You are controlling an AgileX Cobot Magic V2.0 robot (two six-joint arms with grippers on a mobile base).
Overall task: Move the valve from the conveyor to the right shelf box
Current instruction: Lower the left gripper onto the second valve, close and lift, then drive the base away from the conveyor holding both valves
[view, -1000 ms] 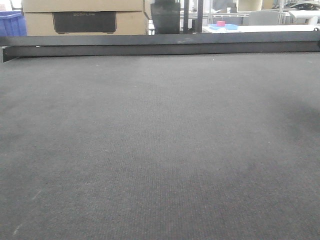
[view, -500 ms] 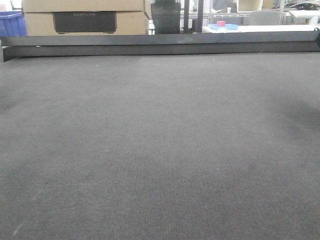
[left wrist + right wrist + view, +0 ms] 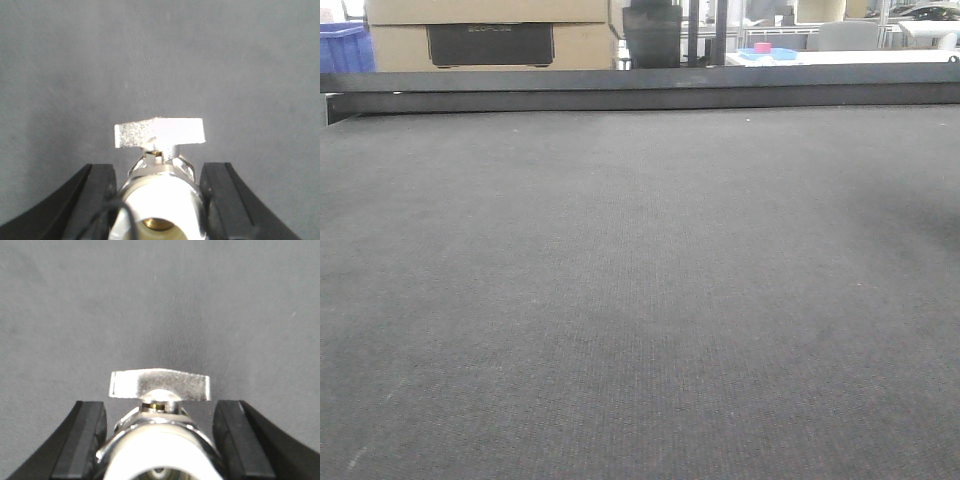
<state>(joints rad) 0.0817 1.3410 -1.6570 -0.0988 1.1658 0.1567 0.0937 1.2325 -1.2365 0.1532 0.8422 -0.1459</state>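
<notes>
Valve [image 3: 159, 192] sits clamped between the black jaws of the left gripper [image 3: 159, 170], its flat silvery handle jutting just past the fingertips. The right gripper [image 3: 160, 407] grips a second valve [image 3: 159, 440] the same way, jaws pressed to its sides. Both wrists face the grey conveyor [image 3: 640, 300] beyond the fingertips; neither arm shows in the front view.

Open conveyor [image 3: 640, 300] surface across full width; only barrier the dark rail [image 3: 640, 92] along far edge, cardboard box [image 3: 490, 35] beyond.
</notes>
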